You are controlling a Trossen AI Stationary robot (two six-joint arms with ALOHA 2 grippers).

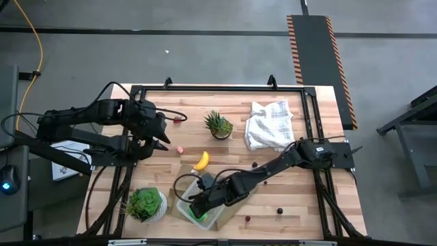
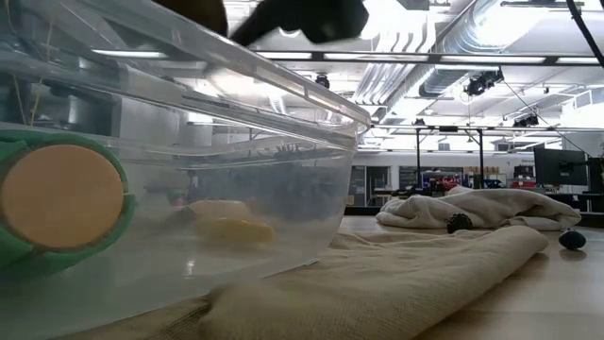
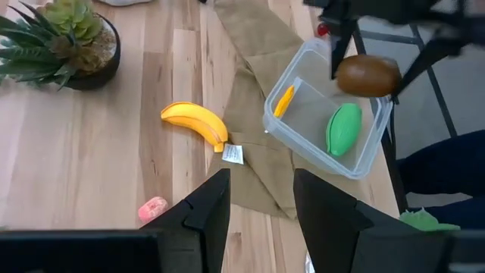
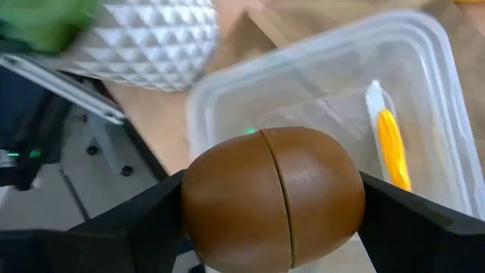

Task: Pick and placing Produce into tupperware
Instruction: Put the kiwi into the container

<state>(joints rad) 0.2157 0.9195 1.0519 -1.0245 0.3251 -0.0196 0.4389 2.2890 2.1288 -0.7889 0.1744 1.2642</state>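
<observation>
Two pieces of produce already inside the clear tupperware (image 3: 326,125) at the table's near edge: a green oval (image 3: 342,129) and a yellow-orange piece (image 3: 283,100) against one wall. Directly above the box, right gripper (image 4: 274,199) clamped on a brown kiwi (image 4: 273,196), both dark fingers pressed to its sides, jaws spread wide around the fruit, seam of the kiwi facing the wrist camera. Beneath the box, a flat brown cloth, partly covered. Just beside the box on the left arm's side, a leafy green plant in a white faceted pot (image 1: 145,203). Close to the brown cloth's far edge, a yellow banana (image 1: 201,160) lying on the bare wooden table (image 1: 300,198), with a small white tag at its tip. Near the banana, toward the left arm, a small pink-red piece (image 1: 180,149), well apart from the box. Farther back, left gripper (image 3: 258,189) hanging over the table's left side, fingers partly open with nothing between them. Near the table's centre, a spiky green potted plant (image 1: 218,125). Beside it on the right arm's side, a crumpled white cloth (image 1: 269,124). A few small dark pieces scattered on the wood on the right arm's side, too small to identify
</observation>
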